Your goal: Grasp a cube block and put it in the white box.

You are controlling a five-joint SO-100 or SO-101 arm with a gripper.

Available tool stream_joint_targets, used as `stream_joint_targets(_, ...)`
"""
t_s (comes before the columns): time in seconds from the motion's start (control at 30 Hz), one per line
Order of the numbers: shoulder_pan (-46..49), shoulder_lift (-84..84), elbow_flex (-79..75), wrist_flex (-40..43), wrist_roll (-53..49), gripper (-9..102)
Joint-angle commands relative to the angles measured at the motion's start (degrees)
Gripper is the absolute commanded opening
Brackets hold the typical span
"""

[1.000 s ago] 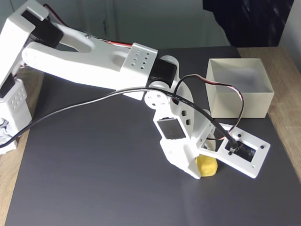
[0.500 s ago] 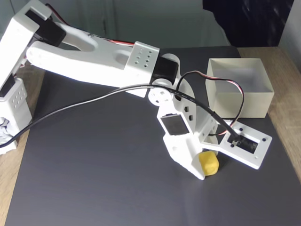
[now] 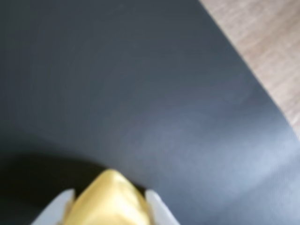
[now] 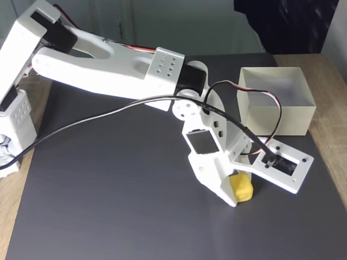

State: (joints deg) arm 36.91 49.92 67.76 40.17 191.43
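You have the cube block between the fingers already: in the wrist view it sits wedged between the two pale tips, one pressing each side, so the fingers are narrowed onto it. In the fixed view it is low at the gripper, right at the dark mat that covers the desk; whether it has lifted clear of the mat, you cannot tell from here.

Expect it to be light, since it is small next to the arm. Its corners are rounded and it looks smooth (possibly a little soft, though nothing shows it deforming), so it may slip or twist if the tips bear on an edge. In the wrist view a corner or ridge seems to point away from the camera, which suggests the hold may be slightly diagonal. Flat opposite faces, near the middle, would be the safer place to squeeze.

The white box stands well apart, up and to the right in the fixed view, open-topped and much wider than the cube, with thin walls that could shift if knocked.
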Motion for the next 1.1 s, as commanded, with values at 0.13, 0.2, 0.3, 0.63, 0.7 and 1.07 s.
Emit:
stream_joint_targets(0.13, -1.32, 0.26, -1.67, 1.49, 1.14, 8)
stream_joint_targets(0.2, -1.49, 0.44, -1.67, 2.11, 1.76, 5)
stream_joint_targets(0.3, -1.85, 0.62, -1.67, 3.69, 2.64, 0)
stream_joint_targets(0.63, -2.72, 2.29, -0.97, 5.8, 2.37, 0)
stream_joint_targets(0.7, -2.99, 3.43, -0.97, 5.89, 2.2, 0)
stream_joint_targets(1.07, -6.5, 16.26, -1.58, 8.09, 0.97, 0)
